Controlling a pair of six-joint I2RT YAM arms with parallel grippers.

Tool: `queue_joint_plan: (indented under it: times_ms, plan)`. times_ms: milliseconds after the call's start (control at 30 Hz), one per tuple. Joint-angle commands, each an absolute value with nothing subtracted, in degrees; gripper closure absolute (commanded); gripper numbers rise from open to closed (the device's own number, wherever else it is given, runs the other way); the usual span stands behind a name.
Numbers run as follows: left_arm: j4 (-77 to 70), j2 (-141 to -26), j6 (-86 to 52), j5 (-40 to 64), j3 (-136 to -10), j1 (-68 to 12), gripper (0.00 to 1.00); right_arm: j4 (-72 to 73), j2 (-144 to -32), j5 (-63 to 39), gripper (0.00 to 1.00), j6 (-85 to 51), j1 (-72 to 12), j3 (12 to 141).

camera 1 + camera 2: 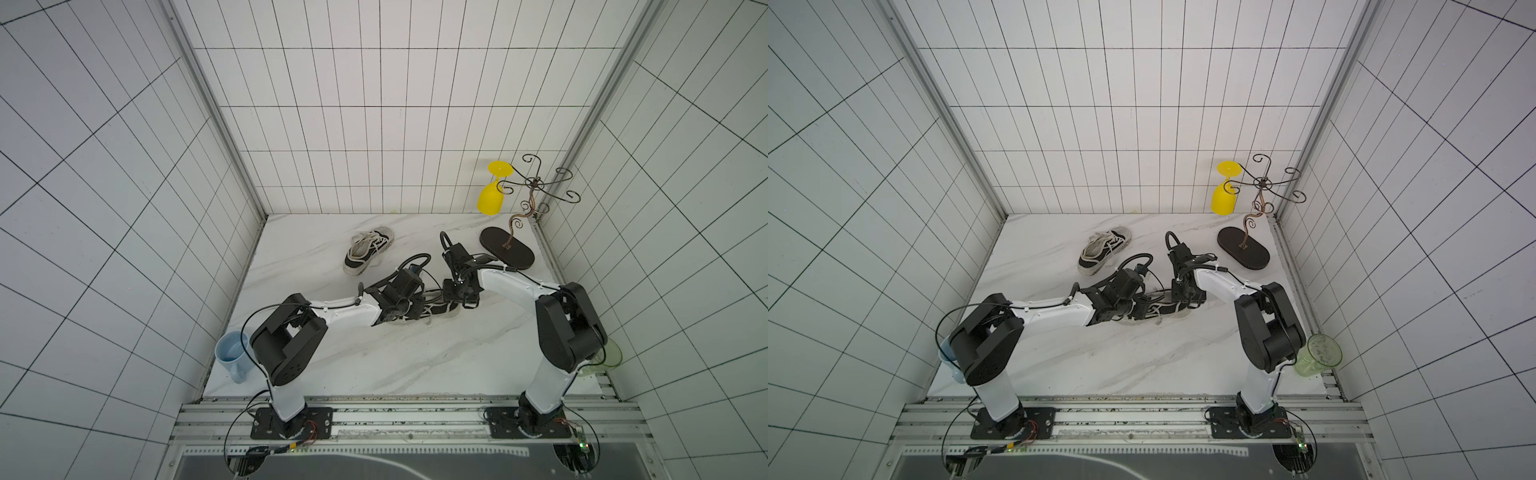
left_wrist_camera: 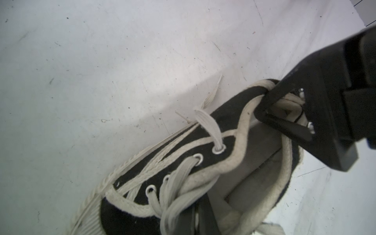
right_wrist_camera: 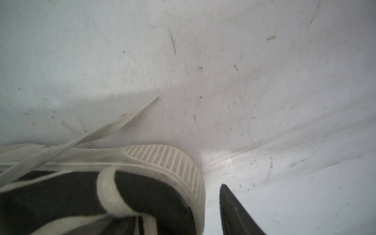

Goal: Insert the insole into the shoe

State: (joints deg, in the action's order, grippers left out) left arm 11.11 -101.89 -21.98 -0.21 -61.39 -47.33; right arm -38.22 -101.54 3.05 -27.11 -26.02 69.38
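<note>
shoe [image 1: 436, 309]: a black canvas sneaker on its sole mid-table [image 1: 374, 365], toe toward the left arm and heel toward the right. A second shoe [image 1: 368, 251] lies well apart at the back.
insole [image 2: 252, 168]: a grey sheet inside the shoe's mouth, likely the insole. Its front end is hidden under the laces [image 2: 175, 187], and I cannot tell whether the heel end lies flat.
left gripper [image 2: 204, 213]: closed, dipping in beside the laces. What it pinches, if anything, is hidden.
right gripper [image 2: 270, 112]: fingers astride the heel rim. In its wrist view one finger stands clear of the heel rubber. Whether the rim is pinched, I cannot tell.
handling: the insole looks thin, light and floppy, so it likely buckles if shoved. The canvas is soft, so the mouth can collapse.
hold: take the shoe by the heel rim and press the insole's heel end down flat.
</note>
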Motion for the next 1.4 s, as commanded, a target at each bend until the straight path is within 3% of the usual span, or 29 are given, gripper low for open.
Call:
queue_joint_plan:
  times_ms: [0,167,367,667,800,867,967,1133,1367]
  plan:
    - [12.24,-101.25,-21.01,-1.42,-60.45,-47.38,1.0,-38.72,-99.97,3.2,0.41,-29.29,-25.32,75.69]
    - [12.55,-101.83,-20.69,-1.17,-60.9,-47.03,1.0,-37.7,-102.0,-4.38,0.41,-29.27,-25.19,76.42]
    - [11.95,-101.19,-21.07,-0.37,-59.81,-46.79,1.0,-35.76,-102.58,-3.56,0.41,-31.82,-24.47,74.8]
    - [10.63,-97.58,-24.09,0.29,-57.7,-44.17,1.0,-36.6,-104.94,11.86,0.48,-30.7,-23.76,67.29]
    - [11.5,-97.64,-24.4,-0.72,-59.4,-42.85,1.0,-37.39,-105.47,14.0,0.6,-29.44,-23.51,64.09]
    - [12.56,-99.23,-25.28,-0.73,-61.69,-41.84,1.0,-36.92,-105.09,12.31,0.6,-29.36,-23.55,62.45]
    - [15.28,-103.33,-24.97,-1.78,-66.92,-40.71,1.0,-36.6,-101.63,5.21,0.56,-30.68,-23.56,60.94]
    - [16.46,-111.65,-18.52,-7.69,-78.73,-40.5,1.0,-34.05,-93.72,-14.6,0.41,-33.78,-23.81,61.79]
    - [17.07,-125.16,1.8,-12.79,-97.62,-40.44,1.0,-31.47,-85.06,-15.48,0.33,-35.62,-18.93,64.68]
